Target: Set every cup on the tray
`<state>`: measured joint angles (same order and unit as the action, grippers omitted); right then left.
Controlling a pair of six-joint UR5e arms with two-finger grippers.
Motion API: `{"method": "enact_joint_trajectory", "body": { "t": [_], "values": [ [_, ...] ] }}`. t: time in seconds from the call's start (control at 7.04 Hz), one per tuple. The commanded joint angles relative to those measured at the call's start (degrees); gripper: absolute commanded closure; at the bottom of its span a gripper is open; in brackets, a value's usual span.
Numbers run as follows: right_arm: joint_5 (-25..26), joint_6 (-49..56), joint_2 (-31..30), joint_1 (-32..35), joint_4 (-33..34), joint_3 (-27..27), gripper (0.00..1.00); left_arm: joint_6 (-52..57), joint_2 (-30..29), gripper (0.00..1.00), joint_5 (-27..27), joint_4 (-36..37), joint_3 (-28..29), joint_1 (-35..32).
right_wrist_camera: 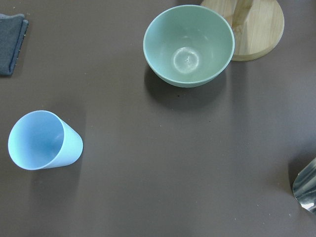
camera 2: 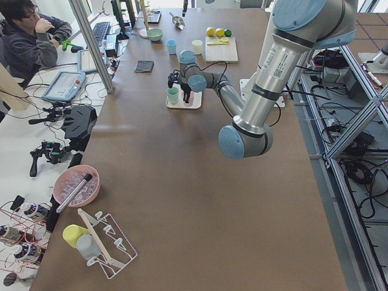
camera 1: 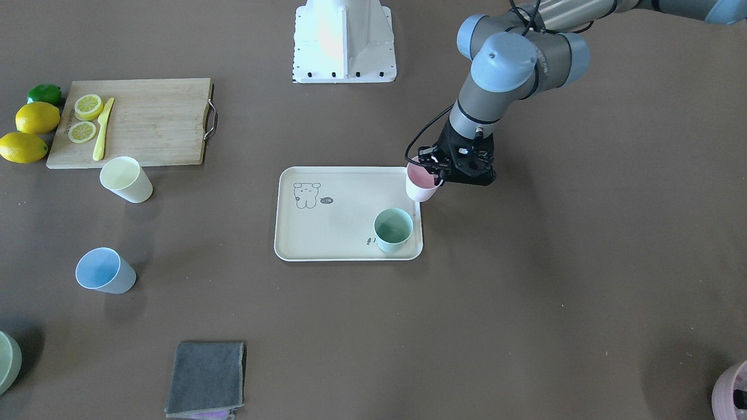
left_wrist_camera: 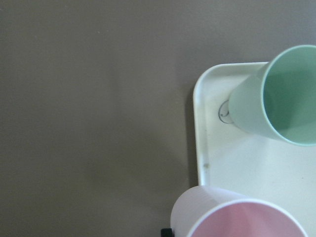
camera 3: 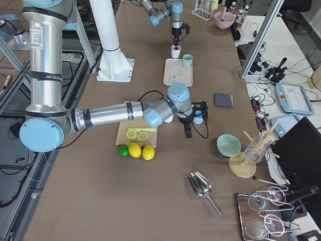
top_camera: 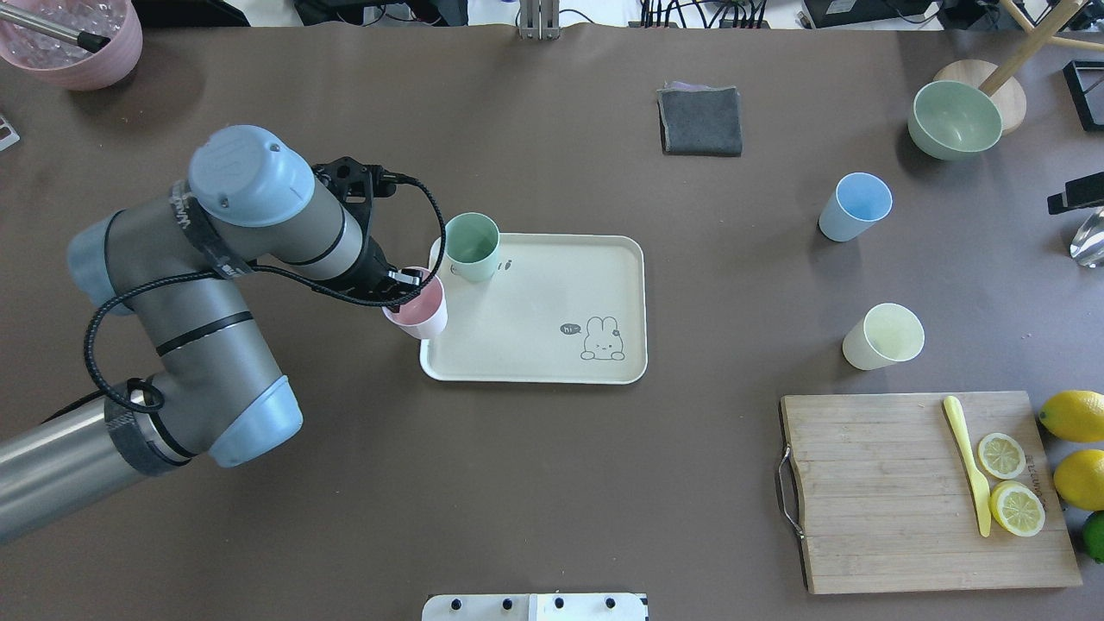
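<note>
The cream tray (camera 1: 327, 233) (top_camera: 552, 293) lies mid-table. The mint green cup (camera 1: 393, 229) (top_camera: 472, 246) (left_wrist_camera: 276, 96) stands upright in one corner of it. My left gripper (camera 1: 439, 175) (top_camera: 405, 289) is shut on the rim of the pink cup (camera 1: 421, 182) (top_camera: 417, 312) (left_wrist_camera: 242, 217) and holds it upright over the tray's edge beside the mint cup. The pale yellow cup (camera 1: 125, 179) (top_camera: 884, 336) and the light blue cup (camera 1: 104, 271) (top_camera: 854, 207) (right_wrist_camera: 43, 140) stand on the table off the tray. My right gripper (camera 3: 188, 131) hangs high near the blue cup; it is open.
A wooden cutting board (top_camera: 914, 492) with lemon slices and a yellow knife lies near the yellow cup, with whole lemons (top_camera: 1074, 416) beside it. A sage-green bowl (top_camera: 953, 116) (right_wrist_camera: 188, 45), a grey cloth (top_camera: 700, 121) and a mauve pot (top_camera: 73, 43) sit at the far side.
</note>
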<state>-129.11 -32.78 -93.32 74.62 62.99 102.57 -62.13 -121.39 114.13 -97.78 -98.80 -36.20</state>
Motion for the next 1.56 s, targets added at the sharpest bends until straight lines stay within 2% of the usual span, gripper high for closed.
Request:
{"method": "enact_joint_trajectory", "body": {
  "t": [0.0,0.14,0.28,0.43,0.57,0.71,0.85,1.14,1.42],
  "values": [
    [0.0,0.0,-0.02,0.0,0.03,0.0,0.0,-2.38,-3.15,1.0,-1.72,0.14,2.64,1.84],
    [0.0,0.0,-0.02,0.0,0.03,0.0,0.0,-2.3,-3.24,0.77,-1.81,-0.13,3.08,1.93],
    [0.08,-0.09,0.07,0.0,0.03,0.0,0.0,-2.21,-3.16,0.03,-4.24,-0.13,3.0,2.28],
    [0.26,-0.61,0.24,-0.09,0.03,0.0,0.0,-2.12,-2.63,0.02,-5.92,-0.04,0.91,2.37],
    [0.26,-2.18,1.46,-0.44,0.73,0.0,0.0,-0.64,-1.67,0.02,-4.63,1.7,-2.59,-0.07],
    [0.61,-3.15,4.09,-0.88,1.78,-1.48,0.0,4.94,-1.31,0.02,1.39,4.67,-4.28,-6.01],
    [0.79,-3.25,7.33,-1.14,3.79,-3.93,0.01,12.22,0.08,0.02,4.93,7.92,-5.6,-11.9],
    [1.75,-3.51,15.41,-4.38,4.16,-12.53,0.01,24.98,5.6,0.02,5.84,8.13,-5.44,-18.87],
    [3.84,-9.62,18.6,-9.37,4.16,-14.33,0.03,28.81,7.04,0.02,5.75,7.96,-5.35,-20.66]
  ]
}}
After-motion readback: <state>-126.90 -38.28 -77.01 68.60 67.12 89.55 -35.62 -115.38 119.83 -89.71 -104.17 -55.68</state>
